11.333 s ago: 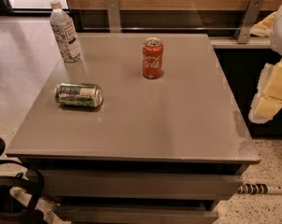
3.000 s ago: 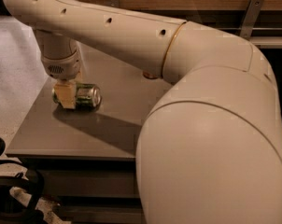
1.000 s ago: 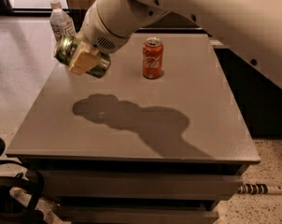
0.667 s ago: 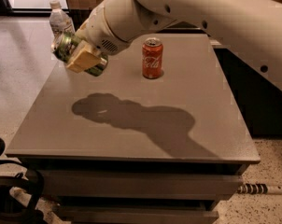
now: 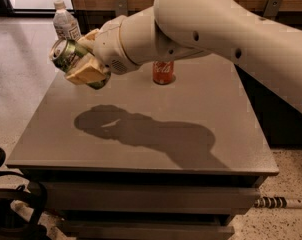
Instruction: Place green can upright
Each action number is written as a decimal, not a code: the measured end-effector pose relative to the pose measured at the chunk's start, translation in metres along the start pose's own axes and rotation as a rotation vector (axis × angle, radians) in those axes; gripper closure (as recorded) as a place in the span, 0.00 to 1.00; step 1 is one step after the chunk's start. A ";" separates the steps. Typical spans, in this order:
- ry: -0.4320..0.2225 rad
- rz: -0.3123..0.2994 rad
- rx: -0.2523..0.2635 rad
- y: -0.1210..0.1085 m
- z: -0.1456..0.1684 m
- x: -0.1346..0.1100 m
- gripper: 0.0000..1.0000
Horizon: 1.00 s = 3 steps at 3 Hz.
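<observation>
My gripper [image 5: 86,59] is shut on the green can [image 5: 67,55] and holds it in the air above the left part of the grey table [image 5: 141,149]. The can is tilted, its silver end pointing up and to the left. One cream finger [image 5: 86,73] lies along the can's lower side, the other shows behind it. The arm reaches in from the upper right and casts a shadow on the table's middle.
A red Coca-Cola can [image 5: 163,72] stands upright at the back middle of the table, partly hidden by my arm. A clear plastic bottle [image 5: 66,24] stands at the back left corner. Floor lies to the left, a wooden wall behind.
The can lay on its side on the table; I took hold of it and lifted it. Over the last second the can has tilted further, with my wrist turning.
</observation>
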State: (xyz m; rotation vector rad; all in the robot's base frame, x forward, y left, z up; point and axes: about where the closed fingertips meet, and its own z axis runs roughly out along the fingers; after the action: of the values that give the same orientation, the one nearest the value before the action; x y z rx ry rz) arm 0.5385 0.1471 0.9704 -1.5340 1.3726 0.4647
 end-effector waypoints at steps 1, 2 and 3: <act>-0.014 0.000 0.008 0.001 -0.002 -0.003 1.00; -0.034 0.008 0.010 0.003 0.000 -0.002 1.00; -0.137 0.078 0.046 0.006 0.013 0.019 1.00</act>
State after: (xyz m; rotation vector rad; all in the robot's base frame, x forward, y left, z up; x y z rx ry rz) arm 0.5422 0.1488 0.9471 -1.3897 1.3312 0.5725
